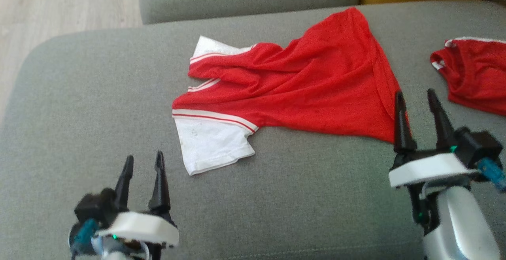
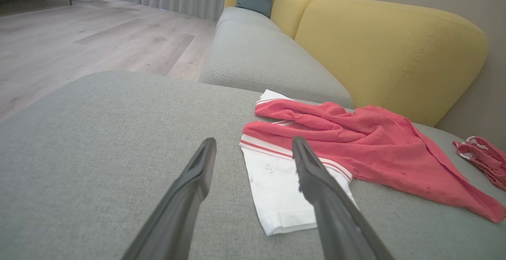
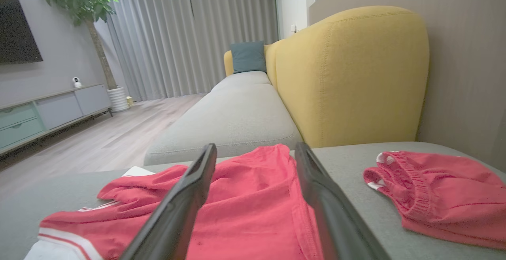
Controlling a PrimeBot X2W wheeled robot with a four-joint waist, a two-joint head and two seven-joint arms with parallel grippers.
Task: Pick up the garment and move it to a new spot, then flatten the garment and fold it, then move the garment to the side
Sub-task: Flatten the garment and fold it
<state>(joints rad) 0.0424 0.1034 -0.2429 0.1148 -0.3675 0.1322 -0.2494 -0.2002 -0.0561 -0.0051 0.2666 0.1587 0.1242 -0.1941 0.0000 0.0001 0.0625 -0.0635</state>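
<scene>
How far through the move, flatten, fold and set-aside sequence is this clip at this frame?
Done: nothing certain; the red shirt lies loose on the grey cushion. In hand: nothing, since the left gripper and right gripper are both open and empty. Left: smoothing the bunched shoulder area, folding, then moving it aside; no fold is visible yet.

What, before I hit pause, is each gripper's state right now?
Left gripper: open, holding nothing.
Right gripper: open, holding nothing.
</scene>
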